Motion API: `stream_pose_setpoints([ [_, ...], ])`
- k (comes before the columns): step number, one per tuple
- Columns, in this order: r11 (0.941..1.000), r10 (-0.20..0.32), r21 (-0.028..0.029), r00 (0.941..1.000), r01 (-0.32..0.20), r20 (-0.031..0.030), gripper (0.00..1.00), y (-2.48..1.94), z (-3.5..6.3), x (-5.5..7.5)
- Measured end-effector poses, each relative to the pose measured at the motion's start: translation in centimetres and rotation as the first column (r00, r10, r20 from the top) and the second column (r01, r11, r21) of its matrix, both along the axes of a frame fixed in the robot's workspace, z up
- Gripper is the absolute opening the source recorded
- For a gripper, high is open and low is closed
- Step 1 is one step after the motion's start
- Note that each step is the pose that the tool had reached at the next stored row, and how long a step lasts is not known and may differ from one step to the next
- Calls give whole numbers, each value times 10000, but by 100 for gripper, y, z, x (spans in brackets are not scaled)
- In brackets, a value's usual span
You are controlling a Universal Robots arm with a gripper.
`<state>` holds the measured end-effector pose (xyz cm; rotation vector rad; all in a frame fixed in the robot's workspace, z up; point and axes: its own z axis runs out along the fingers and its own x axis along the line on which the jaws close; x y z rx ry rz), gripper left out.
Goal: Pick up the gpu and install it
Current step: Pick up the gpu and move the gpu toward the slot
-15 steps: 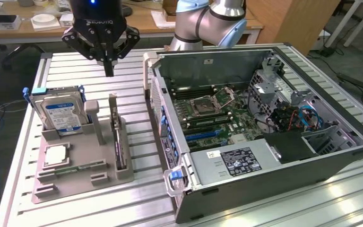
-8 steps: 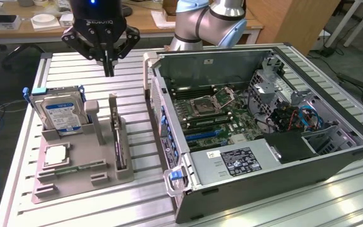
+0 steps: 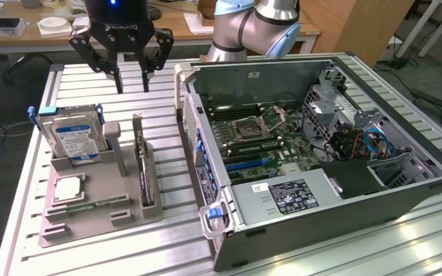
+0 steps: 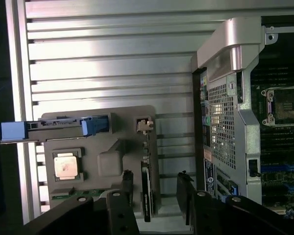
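The gpu [image 3: 145, 172] is a thin black card standing on edge in a slot of the grey holder [image 3: 98, 215], on the side nearest the computer case. In the wrist view the gpu [image 4: 146, 196] appears edge-on, lying between and below my two fingertips. My gripper [image 3: 132, 80] hangs above the side of the holder nearest the case, well above the card. It is open, and its black fingers [image 3: 119, 77] have nothing between them. In the wrist view the gripper [image 4: 156, 178] straddles the line of the card without touching it.
A silver hard drive [image 3: 73, 138] with a blue-and-white label stands in the holder beside a square silver chip [image 3: 67, 188]. The open computer case [image 3: 313, 149] lies at the exterior view's right, motherboard [image 3: 259, 138] exposed. The slatted metal table [image 3: 90, 80] carries everything.
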<state>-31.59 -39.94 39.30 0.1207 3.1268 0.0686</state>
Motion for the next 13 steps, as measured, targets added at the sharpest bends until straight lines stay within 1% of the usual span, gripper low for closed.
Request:
stream_pose_setpoints([
  [1, 10000, 25, 0, 10000, -25, 1, 47, -5, -1, -1],
  [2, 9999, 129, 0, 9999, -129, 0, 53, -5, -2, -1],
  [6, 9978, 666, 0, 9978, -666, -15, 53, -5, -15, -1],
  [8, 9965, 839, 0, 9965, -839, -14, 53, -10, -17, -1],
  [10, 9961, 882, -3, 9961, -882, -15, 53, -16, -19, -1],
  [13, 9961, 884, -5, 9961, -884, -15, 53, -40, -24, -1],
])
